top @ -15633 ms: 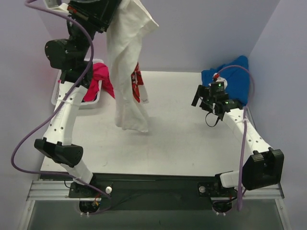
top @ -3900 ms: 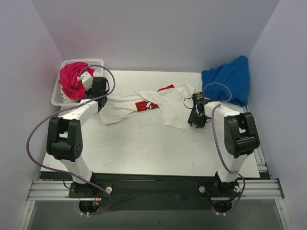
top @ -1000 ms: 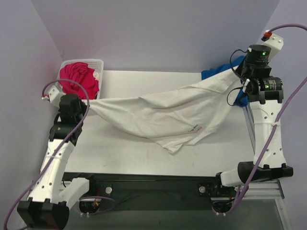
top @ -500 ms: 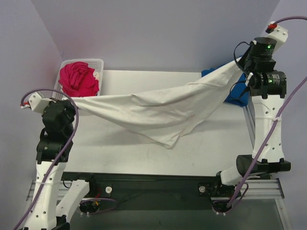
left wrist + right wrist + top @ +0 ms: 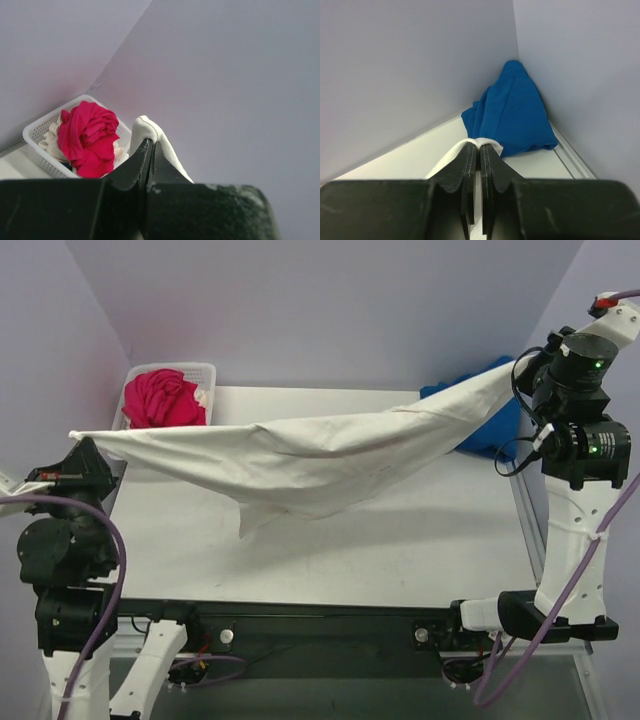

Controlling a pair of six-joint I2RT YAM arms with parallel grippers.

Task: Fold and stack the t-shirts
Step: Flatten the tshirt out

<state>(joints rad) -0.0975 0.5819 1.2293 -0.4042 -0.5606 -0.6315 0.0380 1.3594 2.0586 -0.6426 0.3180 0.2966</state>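
Observation:
The large white t-shirt (image 5: 300,455) hangs stretched in the air across the table, one corner in each gripper, its loose lower part drooping toward the left. My left gripper (image 5: 78,436) is shut on its left corner (image 5: 145,126), raised at the far left. My right gripper (image 5: 520,370) is shut on the right corner (image 5: 456,152), high at the back right. The bright blue t-shirt (image 5: 492,420) lies crumpled in the back right corner (image 5: 512,115). A magenta-pink t-shirt (image 5: 160,400) fills the basket (image 5: 87,137), with white cloth (image 5: 50,142) under it.
The white lattice basket (image 5: 205,369) stands at the back left corner (image 5: 36,132). Grey walls close in the back and both sides. The white table (image 5: 400,530) spreads beneath the hanging shirt.
The right arm has lifted, the left has come down, and both have drawn apart, pulling the white shirt tauter. The left gripper moved out to the left and toward the near edge; the drooping fold swung left.

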